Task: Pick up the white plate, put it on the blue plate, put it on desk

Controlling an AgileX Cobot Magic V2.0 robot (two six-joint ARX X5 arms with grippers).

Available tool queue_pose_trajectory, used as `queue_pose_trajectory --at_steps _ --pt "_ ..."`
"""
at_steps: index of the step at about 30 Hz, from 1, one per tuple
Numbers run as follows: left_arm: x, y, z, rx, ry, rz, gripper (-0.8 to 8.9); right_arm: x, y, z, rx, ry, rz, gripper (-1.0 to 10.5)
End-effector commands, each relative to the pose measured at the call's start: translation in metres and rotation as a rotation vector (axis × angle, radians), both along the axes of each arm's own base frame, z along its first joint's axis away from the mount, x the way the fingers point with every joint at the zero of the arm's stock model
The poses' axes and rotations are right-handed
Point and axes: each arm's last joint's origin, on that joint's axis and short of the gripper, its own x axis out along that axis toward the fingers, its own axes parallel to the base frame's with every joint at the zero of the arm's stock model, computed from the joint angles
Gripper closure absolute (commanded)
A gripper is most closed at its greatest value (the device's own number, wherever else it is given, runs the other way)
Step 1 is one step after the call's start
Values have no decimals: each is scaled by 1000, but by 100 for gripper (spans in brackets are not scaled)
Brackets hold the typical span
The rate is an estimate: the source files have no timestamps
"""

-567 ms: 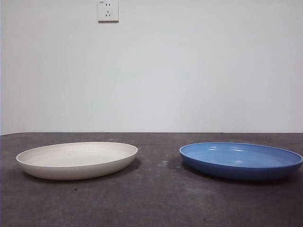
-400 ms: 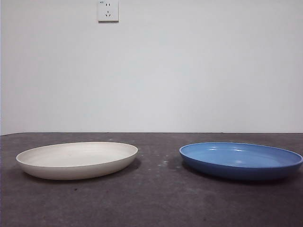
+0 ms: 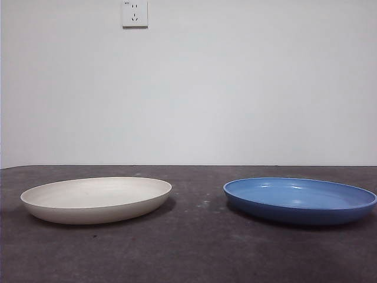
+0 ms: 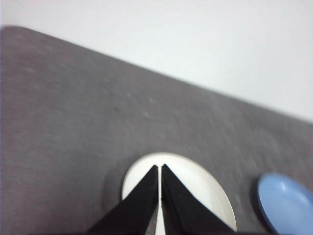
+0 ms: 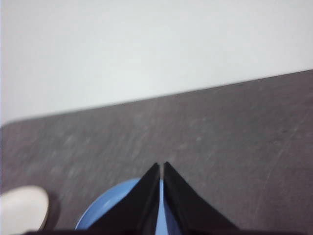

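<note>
The white plate (image 3: 96,199) rests flat on the desk (image 3: 194,247) at the left, and the blue plate (image 3: 300,200) sits apart from it at the right. Neither arm shows in the front view. In the left wrist view my left gripper (image 4: 160,167) hangs high on the near side of the white plate (image 4: 195,183), jaws shut with nothing between them; the blue plate (image 4: 286,203) shows beside it. My right gripper (image 5: 161,165) hovers high on the near side of the blue plate (image 5: 110,208), jaws shut and empty, with the white plate (image 5: 22,205) off to one side.
A white wall with a socket (image 3: 134,13) stands behind the desk's far edge. A bare strip of desk about a hand wide lies between the two plates.
</note>
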Motion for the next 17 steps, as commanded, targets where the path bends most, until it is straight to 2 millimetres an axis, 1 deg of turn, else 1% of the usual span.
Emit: queue_pose_trajectory --at_steps 1,6,10,13,17 --pt "8 -1 16 89 20 -82 804 7 2 17 -68 50 76 940" --pt "26 -4 32 138 142 -219 804 22 5 40 -94 207 233 939" --pt "37 -9 40 149 241 -347 805 31 8 52 -122 301 316 939" --pt "43 -14 44 154 303 -431 805 36 11 57 -151 366 370 939" --pt "47 -21 45 176 358 -505 805 39 17 56 -180 468 444 939"
